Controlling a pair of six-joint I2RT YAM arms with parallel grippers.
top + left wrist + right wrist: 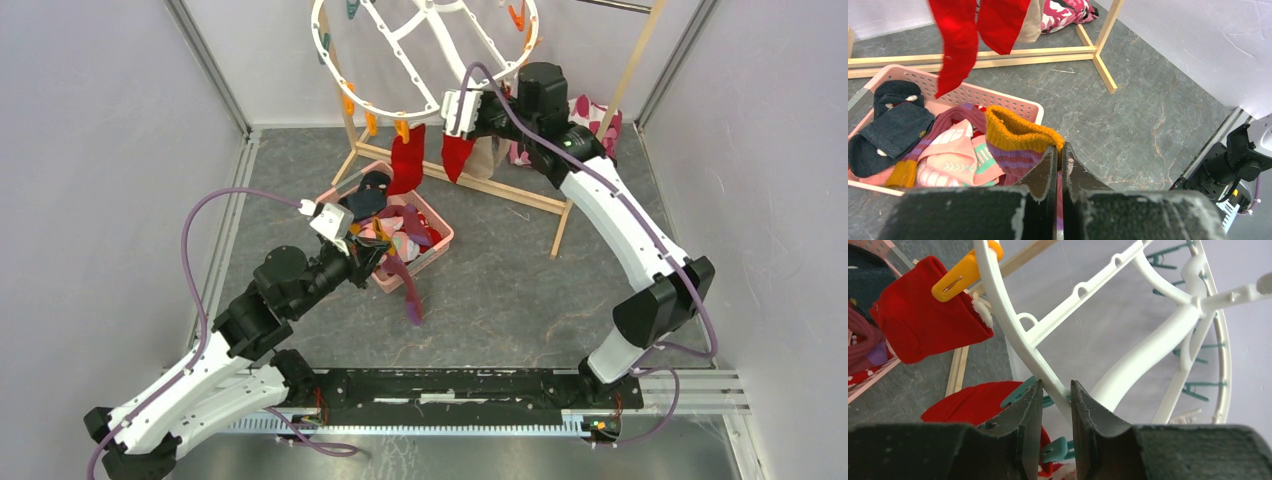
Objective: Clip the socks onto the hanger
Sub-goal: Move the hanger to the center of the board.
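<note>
Left gripper (pixel 1059 150) was clamped on purple-striped knit sock with mustard cuff (pixel 1015 140), over pink plastic basket (pixel 998 97) mid-desk. Right gripper (pixel 1056 390) at 12 o'clock straddled large white plastic oval hanger (pixel 1148 352) rim, jaws narrowly apart, grip unclear. Two red fabric socks (pixel 406 160) hung pegged there.

The large white oval plastic hanger (pixel 1148 355) is smooth and glossy. Its orange plastic peg (pixel 960 277) and teal plastic pegs (pixel 1054 450) look equally slick. The red cloth sock (pixel 923 325) is soft, matt and faintly fuzzy, with fleecy white lining at its edge. The purple-striped knit sock (pixel 1015 150) has a coarse ribbed mustard cuff. The pink perforated plastic basket (pixel 973 92) has a dull sheen. The light wooden pole rack (pixel 1103 55) is bare, smooth timber. The grey table surface (pixel 1148 115) looks like matt veined stone. The left gripper (pixel 1060 150) has matt black fingers, chipped pale at the edges.
</note>
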